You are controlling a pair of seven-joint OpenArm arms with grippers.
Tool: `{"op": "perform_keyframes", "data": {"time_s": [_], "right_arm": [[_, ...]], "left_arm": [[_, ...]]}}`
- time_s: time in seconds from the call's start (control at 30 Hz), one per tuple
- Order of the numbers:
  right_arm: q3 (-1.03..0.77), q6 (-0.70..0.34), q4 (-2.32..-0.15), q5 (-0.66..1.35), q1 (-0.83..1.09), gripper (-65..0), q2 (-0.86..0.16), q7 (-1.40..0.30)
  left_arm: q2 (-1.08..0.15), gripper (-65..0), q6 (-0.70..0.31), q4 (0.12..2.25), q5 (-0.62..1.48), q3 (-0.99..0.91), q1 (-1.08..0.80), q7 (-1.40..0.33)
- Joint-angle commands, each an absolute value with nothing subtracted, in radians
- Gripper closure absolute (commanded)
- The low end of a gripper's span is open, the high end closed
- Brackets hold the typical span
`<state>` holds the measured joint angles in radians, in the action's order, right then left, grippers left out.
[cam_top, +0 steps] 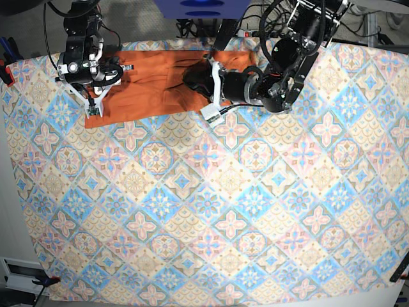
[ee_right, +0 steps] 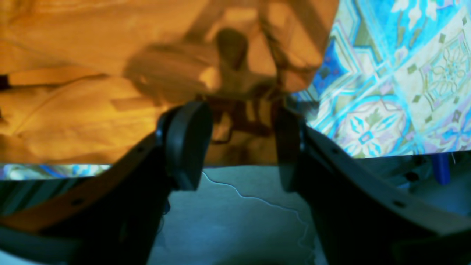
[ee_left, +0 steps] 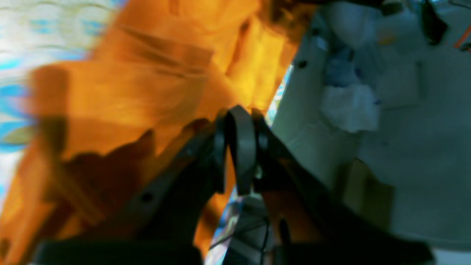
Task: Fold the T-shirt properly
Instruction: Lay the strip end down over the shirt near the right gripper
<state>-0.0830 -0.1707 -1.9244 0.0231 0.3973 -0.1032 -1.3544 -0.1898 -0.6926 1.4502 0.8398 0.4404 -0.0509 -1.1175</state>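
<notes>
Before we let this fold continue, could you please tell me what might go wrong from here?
1. The left tool is shut with the shirt right beside it; the blurred wrist view doesn't show how much fabric it holds, so a thin pinch could slip.
2. The right tool stands open over the shirt's edge, holding nothing, so a one-sided pull may bunch the fabric.
3. The shirt lies by the tablecloth's far edge and could slide off.

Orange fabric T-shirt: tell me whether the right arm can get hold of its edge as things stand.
Probably yes. The right gripper is open, its fingers well above the edge of the orange fabric T-shirt, with nothing between them in the wrist view.
</notes>
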Motion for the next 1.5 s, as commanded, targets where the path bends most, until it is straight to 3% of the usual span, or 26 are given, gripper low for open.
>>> {"op": "perform_keyframes", "data": {"time_s": [0.0, 0.2, 0.5, 0.93, 1.03, 1.13, 1.23, 1.47], "right_arm": [[-0.087, -0.168, -1.939, 0.015, 0.397, -30.3, -0.113, -1.353], [-0.087, -0.168, -1.939, 0.015, 0.397, -30.3, -0.113, -1.353], [-0.087, -0.168, -1.939, 0.015, 0.397, -30.3, -0.113, -1.346], [-0.073, -0.168, -1.937, 0.015, 0.418, -30.3, -0.113, -1.311], [-0.074, -0.168, -1.937, 0.015, 0.418, -30.3, -0.114, -1.311], [-0.074, -0.168, -1.937, 0.015, 0.418, -30.5, -0.114, -1.311], [-0.074, -0.168, -1.937, 0.015, 0.414, -30.5, -0.114, -1.311], [-0.074, -0.168, -1.937, 0.015, 0.414, -30.6, -0.114, -1.313]], "left_arm": [[-0.196, -3.1, -0.698, 1.445, 0.862, 0.455, -0.016, -1.106], [-0.197, -3.1, -0.698, 1.419, 0.863, 0.636, 0.054, -1.101], [-0.199, -3.2, -0.698, 1.474, 0.863, 0.74, 0.139, -1.096], [-0.134, -3.5, -0.698, 1.561, 0.912, 0.397, 0.177, -1.193], [-0.174, -9.6, -0.698, 1.561, 0.912, 0.311, 0.134, -1.245], [-0.231, -22.5, -0.698, 1.569, 0.923, 0.213, 0.058, -1.288], [-0.291, -29.9, -0.698, 1.601, 0.951, 0.119, -0.022, -1.317], [-0.374, -31.0, -0.698, 1.702, 0.963, 0.004, -0.217, -1.308]]}}
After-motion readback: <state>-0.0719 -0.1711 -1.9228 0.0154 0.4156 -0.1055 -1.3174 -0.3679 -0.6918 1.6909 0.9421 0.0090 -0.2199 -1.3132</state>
